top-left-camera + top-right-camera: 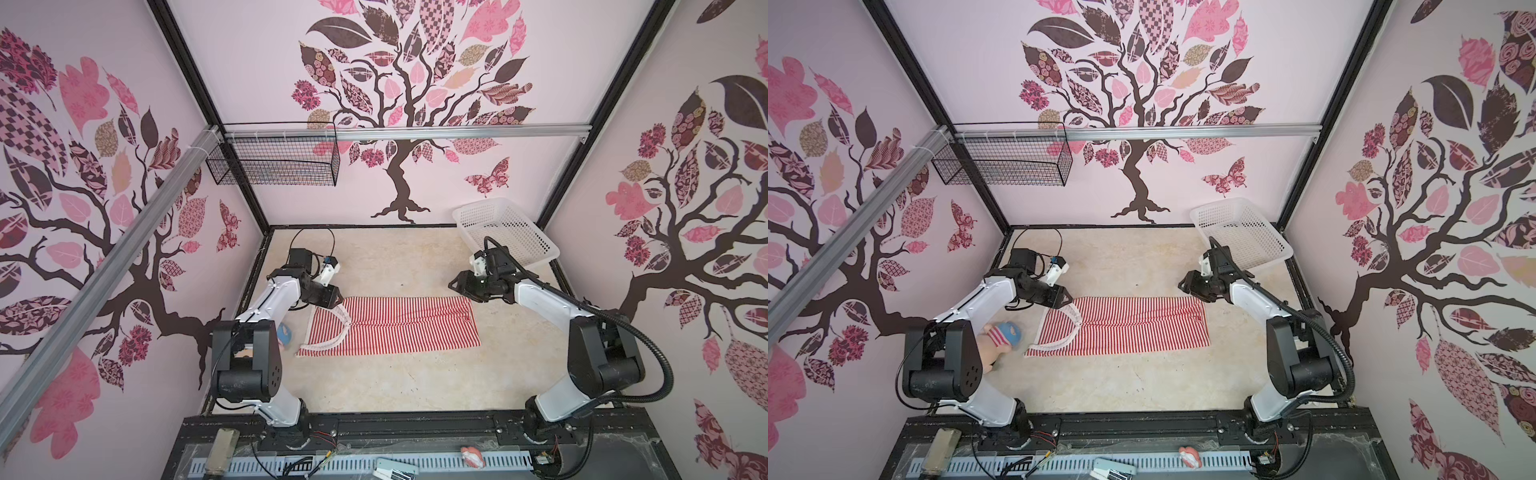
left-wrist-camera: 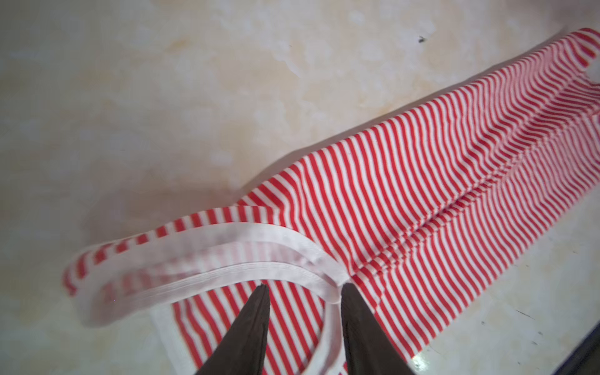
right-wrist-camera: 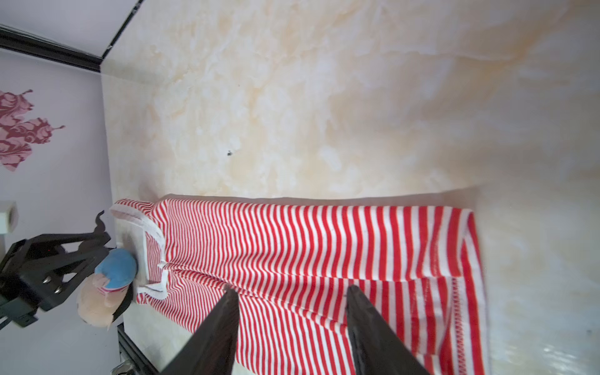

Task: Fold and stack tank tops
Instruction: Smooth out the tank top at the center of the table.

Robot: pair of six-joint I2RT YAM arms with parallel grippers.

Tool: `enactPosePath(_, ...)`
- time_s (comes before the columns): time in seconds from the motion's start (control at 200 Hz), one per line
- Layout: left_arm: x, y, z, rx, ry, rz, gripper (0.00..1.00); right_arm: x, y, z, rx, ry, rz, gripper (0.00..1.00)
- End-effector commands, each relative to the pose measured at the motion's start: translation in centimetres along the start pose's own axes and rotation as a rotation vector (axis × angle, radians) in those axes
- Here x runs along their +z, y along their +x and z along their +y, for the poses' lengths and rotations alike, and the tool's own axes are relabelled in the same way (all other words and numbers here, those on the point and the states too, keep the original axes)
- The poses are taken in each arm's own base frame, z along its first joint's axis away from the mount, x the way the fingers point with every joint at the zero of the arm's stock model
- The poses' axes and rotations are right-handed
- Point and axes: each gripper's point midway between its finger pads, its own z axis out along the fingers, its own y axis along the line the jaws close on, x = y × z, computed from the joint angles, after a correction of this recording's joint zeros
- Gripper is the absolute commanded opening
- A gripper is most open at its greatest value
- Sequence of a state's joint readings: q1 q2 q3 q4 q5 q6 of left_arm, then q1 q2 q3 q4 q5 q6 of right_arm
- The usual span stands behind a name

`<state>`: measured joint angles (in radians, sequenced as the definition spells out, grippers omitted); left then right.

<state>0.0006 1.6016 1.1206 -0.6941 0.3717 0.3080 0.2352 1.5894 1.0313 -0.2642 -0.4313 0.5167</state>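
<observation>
Item: one thin red-and-white striped tank top [image 1: 399,328] with white trim, lying folded into a long band on the cream marbled tabletop [image 1: 374,257], with the straps toward my left arm and the hem toward my right. My left gripper [image 2: 303,287]: fingers apart over the strap end, white trim just past the tips, nothing clasped. My right gripper [image 3: 290,290]: fingers apart above the hem end, nothing clasped. White perforated plastic basket [image 1: 519,232]: far right corner, well apart from the top.

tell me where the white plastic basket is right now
In a top view the white basket sits in the far right corner of the table, just behind the right gripper.
</observation>
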Motion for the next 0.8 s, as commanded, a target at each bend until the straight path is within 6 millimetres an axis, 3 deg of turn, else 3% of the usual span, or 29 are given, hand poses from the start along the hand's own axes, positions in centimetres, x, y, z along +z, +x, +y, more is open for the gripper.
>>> enactPosePath(0.0, 0.2, -0.5, 2.7, -0.004, -0.131, 0.014, 0.46, 0.7, 1.9, 0.4, -0.004, 0.005, 0.064, 0.57)
enactPosePath(0.08, 0.6, -0.5, 3.9, -0.023, -0.185, 0.031, 0.65, 1.5, 3.1, 0.4, -0.01, 0.003, 0.092, 0.59)
enactPosePath(0.13, 0.6, -0.6, 4.5, -0.031, -0.213, 0.028, 0.66, 1.8, 3.7, 0.4, -0.012, 0.0, 0.103, 0.59)
enactPosePath(0.29, -0.4, -0.9, 7.2, -0.027, -0.383, 0.002, 0.67, 2.4, 4.8, 0.0, -0.006, -0.006, 0.128, 0.61)
enactPosePath(0.505, -1.0, -0.8, 8.2, 0.03, -0.458, -0.011, 0.65, 3.1, 5.4, -0.4, 0.002, -0.008, 0.148, 0.62)
enactPosePath(0.69, -0.3, 0.3, 10.2, 0.065, -0.544, 0.055, 0.52, 3.2, 5.6, -0.8, 0.005, 0.006, 0.151, 0.62)
enactPosePath(0.796, 0.1, 0.8, 10.0, 0.075, -0.532, 0.061, 0.49, 3.2, 5.8, -1.0, 0.003, 0.011, 0.153, 0.62)
